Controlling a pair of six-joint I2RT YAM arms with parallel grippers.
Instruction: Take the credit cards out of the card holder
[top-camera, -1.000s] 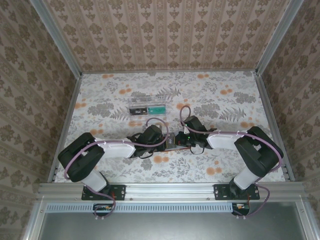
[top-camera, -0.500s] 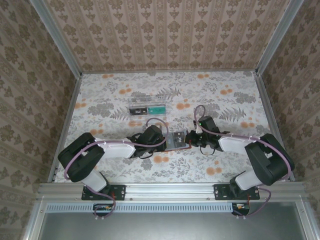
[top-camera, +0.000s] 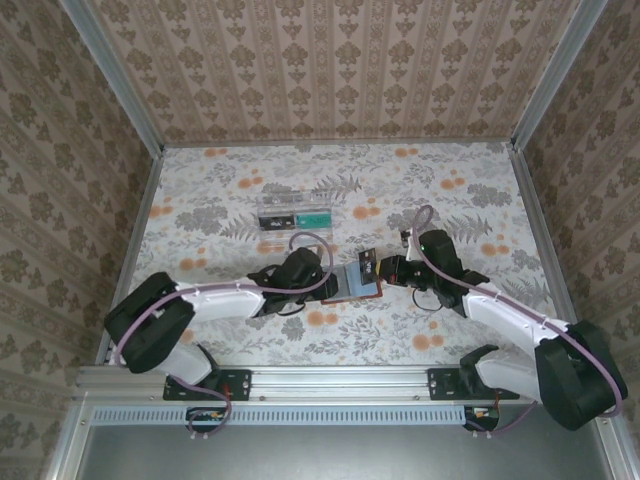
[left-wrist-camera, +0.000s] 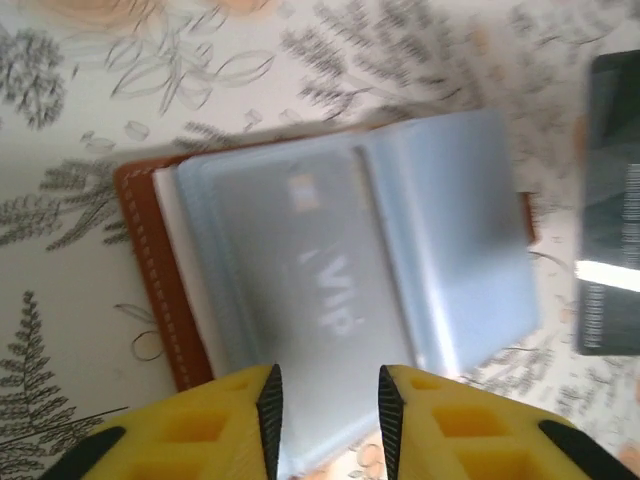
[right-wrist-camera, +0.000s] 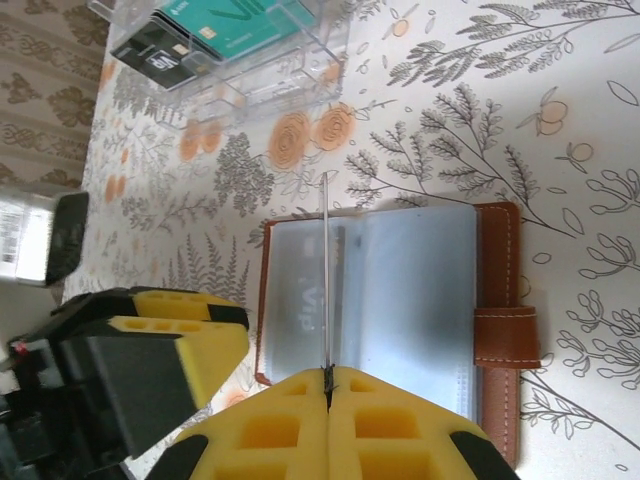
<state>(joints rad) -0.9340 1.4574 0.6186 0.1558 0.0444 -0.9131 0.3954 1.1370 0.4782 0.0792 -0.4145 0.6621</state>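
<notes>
The small brown leather card holder (top-camera: 350, 284) lay open near the middle of the floral table's (top-camera: 450, 200) near edge, the left gripper (left-wrist-camera: 327, 400) poised over it with jaws parted, the right gripper (right-wrist-camera: 328, 385) clenched on a thin dark grey plastic card (left-wrist-camera: 612, 200) beside it.

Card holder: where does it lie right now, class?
In the top view, the card holder lies open on the table, between the left gripper and the right gripper.

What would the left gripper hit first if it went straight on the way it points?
Most likely the open card holder lying just ahead of the left gripper, around the grey VIP card inside it; depth is hard to judge.
</notes>
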